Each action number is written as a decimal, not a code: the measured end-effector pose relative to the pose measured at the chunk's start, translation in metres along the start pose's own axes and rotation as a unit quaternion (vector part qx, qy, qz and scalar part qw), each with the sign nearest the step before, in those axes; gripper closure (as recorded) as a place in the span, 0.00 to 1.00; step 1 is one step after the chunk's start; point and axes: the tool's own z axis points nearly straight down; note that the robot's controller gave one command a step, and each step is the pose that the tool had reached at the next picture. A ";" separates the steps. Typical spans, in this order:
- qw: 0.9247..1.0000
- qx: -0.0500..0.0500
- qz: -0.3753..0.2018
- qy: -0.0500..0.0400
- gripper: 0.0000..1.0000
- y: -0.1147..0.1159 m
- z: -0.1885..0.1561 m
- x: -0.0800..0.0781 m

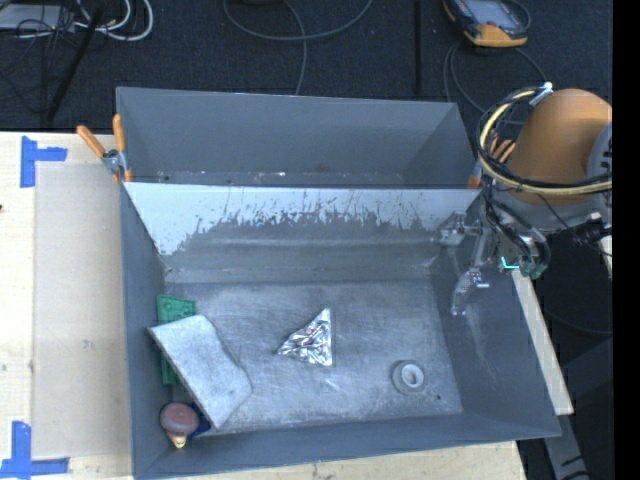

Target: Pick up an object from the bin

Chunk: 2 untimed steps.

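The robot's pincer (466, 290) hangs by the right wall of the grey metal bin (300, 158); whether it is open or closed cannot be told. A small flat grey ring (408, 376) lies nearby, front-left of it, and a crinkled silver foil triangle (312, 340) lies farther left, mid-floor

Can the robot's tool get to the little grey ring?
Probably yes. The grey ring lies alone on the bin floor, nothing over it, and the tool hangs close by.
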 end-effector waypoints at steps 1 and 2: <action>0.999 0.001 -0.051 -0.006 0.00 0.085 0.081 0.063; 0.996 0.000 -0.090 -0.006 0.00 0.185 0.080 0.114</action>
